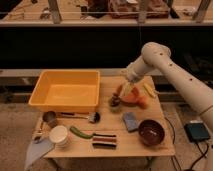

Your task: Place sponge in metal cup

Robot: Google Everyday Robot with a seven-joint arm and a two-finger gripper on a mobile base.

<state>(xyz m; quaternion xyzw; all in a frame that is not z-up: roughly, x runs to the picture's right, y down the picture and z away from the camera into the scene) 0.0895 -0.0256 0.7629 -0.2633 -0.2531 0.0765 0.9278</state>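
Observation:
The sponge (130, 121), a small flat blue-grey pad, lies on the wooden table (120, 150) right of centre, just left of a dark maroon bowl. The metal cup (49, 118), small and dull grey, stands at the table's left side in front of the yellow bin. My gripper (121, 96) hangs at the back of the table, pointing down over a small dark object (116, 102). It is open and holds nothing. It sits behind the sponge and far to the right of the metal cup.
A large yellow bin (66, 90) fills the back left. A white cup (59, 135), pale cloth (37, 150), green item (80, 132), striped block (104, 140), brush (82, 117) and maroon bowl (151, 132) stand along the front. Orange pieces (134, 98) and a yellow fruit (149, 90) lie near the gripper.

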